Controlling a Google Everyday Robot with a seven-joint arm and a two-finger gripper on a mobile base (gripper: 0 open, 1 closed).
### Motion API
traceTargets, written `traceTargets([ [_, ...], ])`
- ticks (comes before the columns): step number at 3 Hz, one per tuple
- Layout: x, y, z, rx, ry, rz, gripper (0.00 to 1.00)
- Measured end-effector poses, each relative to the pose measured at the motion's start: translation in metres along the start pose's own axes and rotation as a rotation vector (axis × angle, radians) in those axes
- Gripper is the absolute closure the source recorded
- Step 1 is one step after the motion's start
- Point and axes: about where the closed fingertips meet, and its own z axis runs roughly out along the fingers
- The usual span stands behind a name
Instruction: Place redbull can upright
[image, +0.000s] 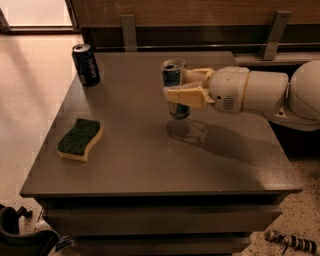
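A dark grey bench (150, 170) stands on a pale tiled floor, with a wood-panelled wall behind its far edge. The arm reaches in from the right edge, and its pincer (179, 86) sits over the middle of the bench, a little toward the far side. It is clenched on the redbull can (173, 74), with cream fingers (186, 95) wrapped around the can's mid-body. The can hangs roughly upright, shiny top uppermost. Its base looks just clear of the surface, with its shadow close below it.

A Pepsi can (86, 65) stands at the far left corner, and a green and yellow sponge (80, 139) lies near the left edge. Both are well apart from the drop spot, so nothing crowds it.

The step in hand appears to be the set-down. To do it well, the can should come straight down with its axis vertical until the whole base rim meets the bench. Only then should the fingers part, evenly on both sides. The pincer should then draw back toward the right edge without brushing the can. A slim, tall can tips easily, so a tilted release or a sideways nudge is the main risk.
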Motion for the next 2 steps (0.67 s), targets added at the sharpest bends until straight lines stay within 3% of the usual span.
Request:
traceTargets([
  [2, 0.004, 0.024, 0.013, -0.065, -0.043, -0.018, 1.0],
])
